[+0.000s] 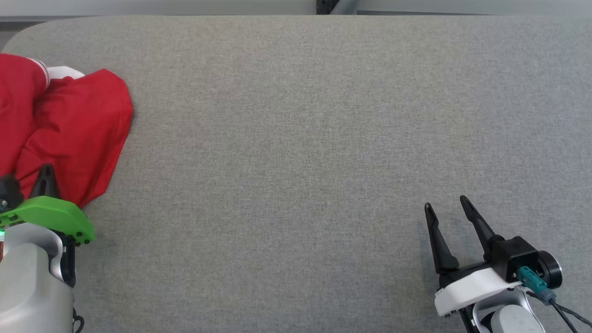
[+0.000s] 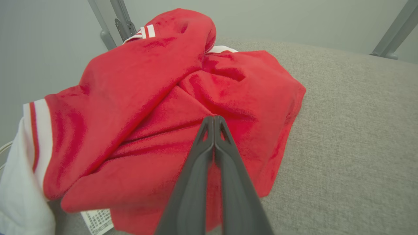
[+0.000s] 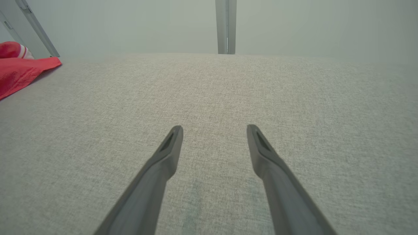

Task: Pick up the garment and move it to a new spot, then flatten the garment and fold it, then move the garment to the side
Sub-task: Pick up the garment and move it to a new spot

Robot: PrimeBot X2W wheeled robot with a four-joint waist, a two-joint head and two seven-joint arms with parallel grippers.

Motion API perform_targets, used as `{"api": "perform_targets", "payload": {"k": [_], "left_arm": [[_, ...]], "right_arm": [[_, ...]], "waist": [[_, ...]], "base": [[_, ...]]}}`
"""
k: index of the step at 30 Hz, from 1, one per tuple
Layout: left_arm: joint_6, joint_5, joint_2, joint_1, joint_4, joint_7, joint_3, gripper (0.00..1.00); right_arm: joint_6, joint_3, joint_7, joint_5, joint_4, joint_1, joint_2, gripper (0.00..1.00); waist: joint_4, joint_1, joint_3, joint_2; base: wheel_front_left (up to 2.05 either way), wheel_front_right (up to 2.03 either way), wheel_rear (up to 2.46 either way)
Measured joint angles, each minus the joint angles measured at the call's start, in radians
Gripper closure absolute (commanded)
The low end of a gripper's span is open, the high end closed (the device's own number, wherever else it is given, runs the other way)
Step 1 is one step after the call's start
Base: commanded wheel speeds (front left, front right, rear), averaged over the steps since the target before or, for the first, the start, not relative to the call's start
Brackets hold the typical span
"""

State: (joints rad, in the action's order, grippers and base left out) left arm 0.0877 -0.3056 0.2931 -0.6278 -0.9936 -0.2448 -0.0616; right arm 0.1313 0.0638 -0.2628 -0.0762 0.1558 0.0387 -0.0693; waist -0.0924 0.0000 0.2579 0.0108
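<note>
The garment (image 1: pixel 69 125) is red with white striped trim and lies crumpled at the far left of the grey fabric table (image 1: pixel 323 138). In the left wrist view the garment (image 2: pixel 137 107) lies bunched in folds, and my left gripper (image 2: pixel 214 118) has its fingertips pressed together on a crease of the red cloth. From the head view the left gripper (image 1: pixel 44 173) reaches onto the garment's near edge. My right gripper (image 1: pixel 446 202) stands open over bare table at the lower right, far from the cloth. The right wrist view has the right gripper (image 3: pixel 214 127) open, the garment (image 3: pixel 19 70) at far left.
A white printed label (image 2: pixel 98 220) pokes out under the garment's near edge. Grey metal frame posts (image 3: pixel 226 26) stand behind the table's far edge. The table's rounded back-left corner (image 1: pixel 27 32) is close to the garment.
</note>
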Motion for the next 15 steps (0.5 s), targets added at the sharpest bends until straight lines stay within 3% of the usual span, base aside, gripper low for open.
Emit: {"api": "perform_targets", "payload": {"k": [8, 15], "left_arm": [[0.002, -0.006, -0.018, 0.078, 0.157, 0.016, 0.018, 1.0], [0.0, -0.01, -0.063, 0.146, 0.486, 0.09, 0.063, 1.0]], "right_arm": [[0.0, 0.007, 0.0, -0.003, 0.002, -0.009, 0.011, 0.0], [0.0, 0.003, 0.0, -0.017, 0.012, -0.037, 0.017, 0.0]], "waist": [[-0.018, 0.0, -0.059, 0.0], [-0.008, 0.0, -0.096, 0.0]], "base": [[0.0, 0.0, 0.0], [0.0, 0.0, 0.0]]}}
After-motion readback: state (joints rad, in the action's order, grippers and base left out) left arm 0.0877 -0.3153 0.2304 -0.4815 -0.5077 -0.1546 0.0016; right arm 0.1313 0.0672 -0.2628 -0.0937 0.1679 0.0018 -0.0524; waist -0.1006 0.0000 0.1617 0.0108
